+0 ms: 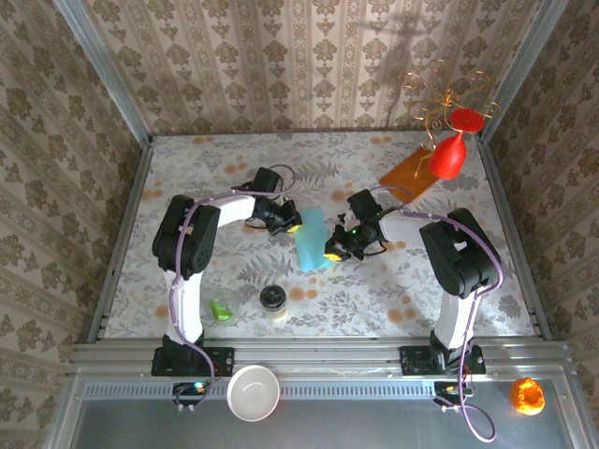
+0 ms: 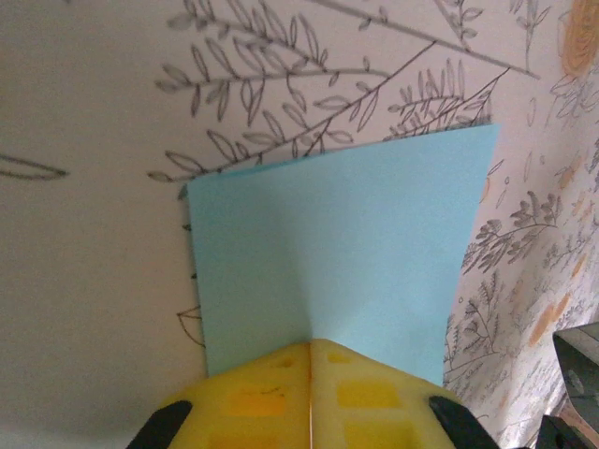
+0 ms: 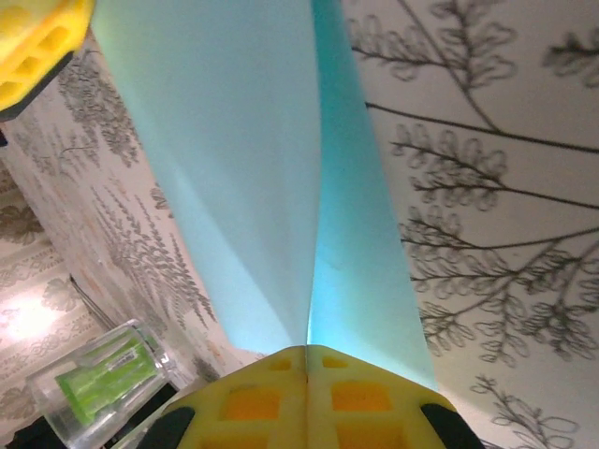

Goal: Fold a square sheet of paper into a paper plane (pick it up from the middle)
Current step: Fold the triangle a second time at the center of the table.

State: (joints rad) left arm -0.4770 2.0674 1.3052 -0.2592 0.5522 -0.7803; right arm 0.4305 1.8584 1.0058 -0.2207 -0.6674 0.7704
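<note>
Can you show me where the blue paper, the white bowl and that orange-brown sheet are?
blue paper (image 1: 312, 240): overhead view, on the middle of its visible face, between the two arms.
white bowl (image 1: 254, 393): overhead view, on its bare inside.
orange-brown sheet (image 1: 404, 175): overhead view, on its uncovered left part.

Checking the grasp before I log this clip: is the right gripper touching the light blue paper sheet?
Touching. In the right wrist view the right gripper is shut with the light blue paper sheet pinched between its yellow fingertips.
</note>
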